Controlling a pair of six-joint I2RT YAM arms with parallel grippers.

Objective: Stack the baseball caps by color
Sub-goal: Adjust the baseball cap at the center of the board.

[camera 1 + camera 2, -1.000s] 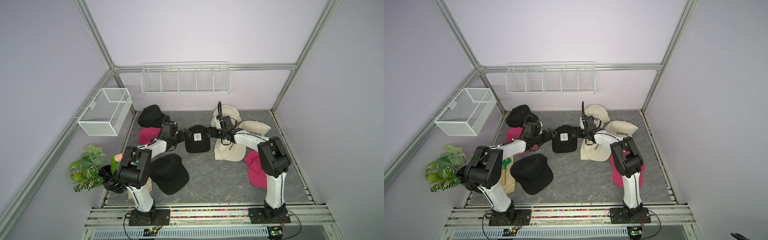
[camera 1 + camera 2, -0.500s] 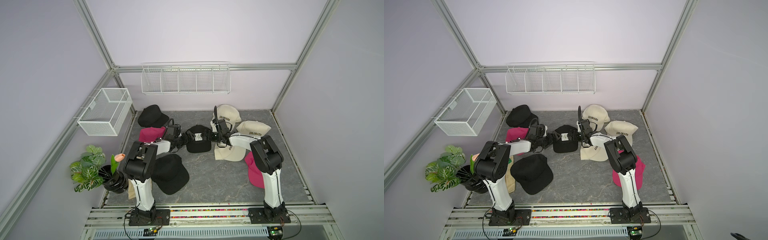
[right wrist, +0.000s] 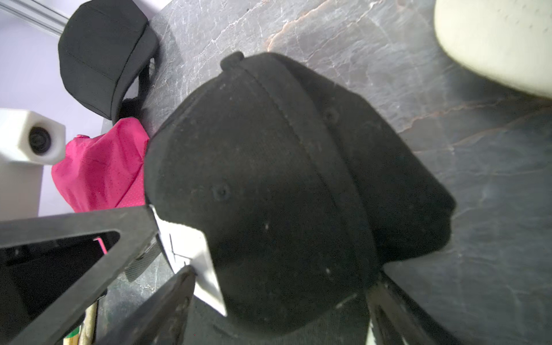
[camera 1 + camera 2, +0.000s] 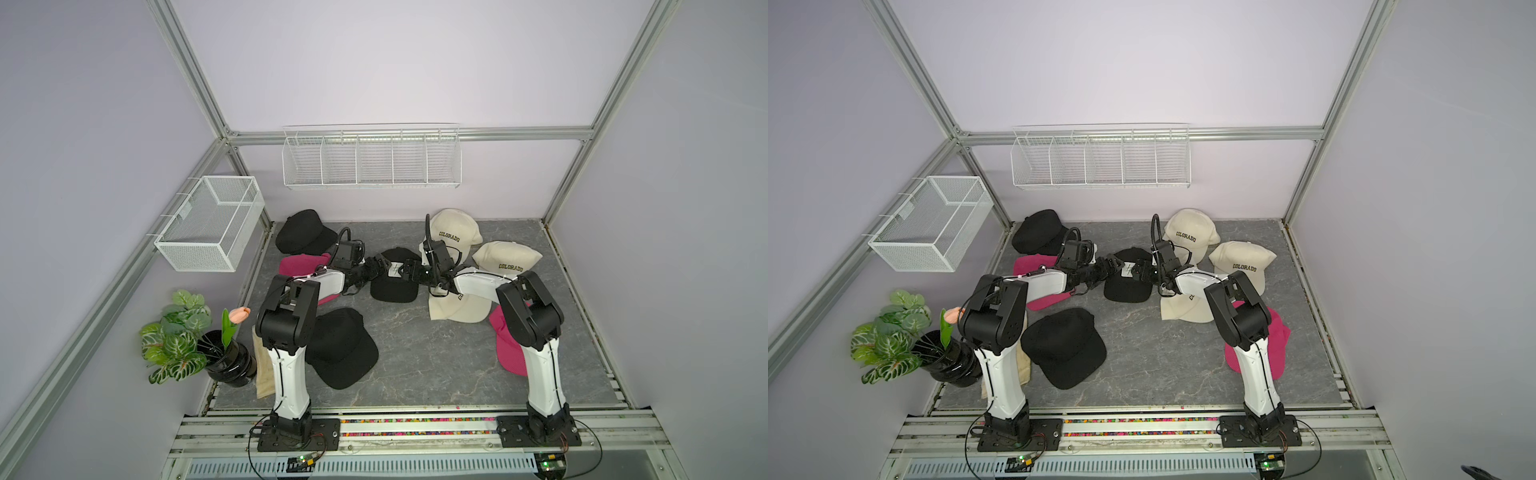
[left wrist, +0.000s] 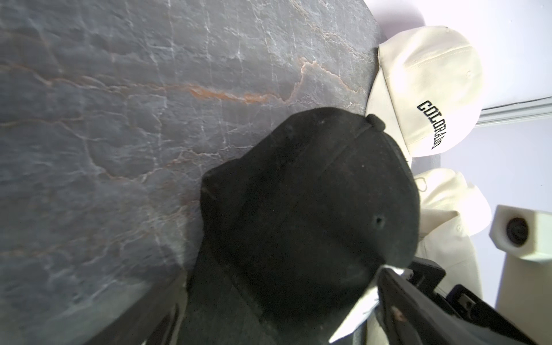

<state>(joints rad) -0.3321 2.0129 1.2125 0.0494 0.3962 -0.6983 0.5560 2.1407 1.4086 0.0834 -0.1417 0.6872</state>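
Because the right arm [image 4: 478, 286] overlaps it, one cream cap [image 4: 455, 313] shows partly.

Both arms [image 4: 289, 374] have white shells, black joints, black cables [image 4: 427, 232].

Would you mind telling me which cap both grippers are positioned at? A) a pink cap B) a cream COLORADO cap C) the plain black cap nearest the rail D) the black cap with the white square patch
D: in a top view the left gripper and the right gripper, both open, sit at opposite sides of the black cap with the white patch.
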